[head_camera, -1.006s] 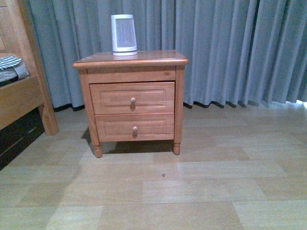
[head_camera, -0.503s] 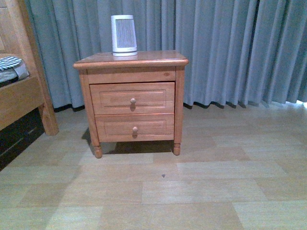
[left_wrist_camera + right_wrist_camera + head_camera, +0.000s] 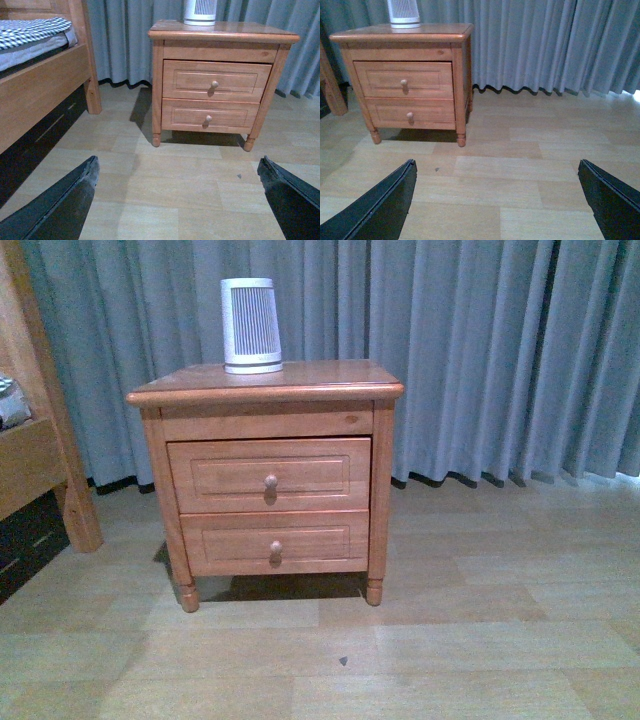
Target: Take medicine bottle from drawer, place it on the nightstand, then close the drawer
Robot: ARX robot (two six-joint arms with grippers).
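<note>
Grey-blue curtains (image 3: 480, 350) hang in folds across the whole back wall, reaching down to a pale wood-plank floor (image 3: 480, 640). At the robot's left, a wooden bed frame (image 3: 45, 85) carries checkered bedding (image 3: 30, 30).

Beside the bed, in front of the curtains, the reddish-brown nightstand (image 3: 383, 490) stands on short turned feet, a little left of centre in the front view. Neither arm shows in that view.

Each end effector appears only in its own wrist view. The left end effector (image 3: 177, 162) is spread wide, its two dark fingers (image 3: 65, 205) in opposite corners of the picture with bare floor between them. The right end effector (image 3: 496, 164) is equally wide and holds nothing. Both hang above the floor, well apart from the nightstand and facing its front.

A white ribbed tapered appliance (image 3: 250, 325) stands upright on the nightstand's top, towards its back left. The drawer (image 3: 310, 475), the upper one, is pushed fully in, flush with the frame, so its inside is hidden. The lower drawer (image 3: 320, 543) sits just beneath it, also shut. Each has one round knob (image 3: 270, 481) at its centre. A small dark speck (image 3: 342, 661) lies on the floor in front.
</note>
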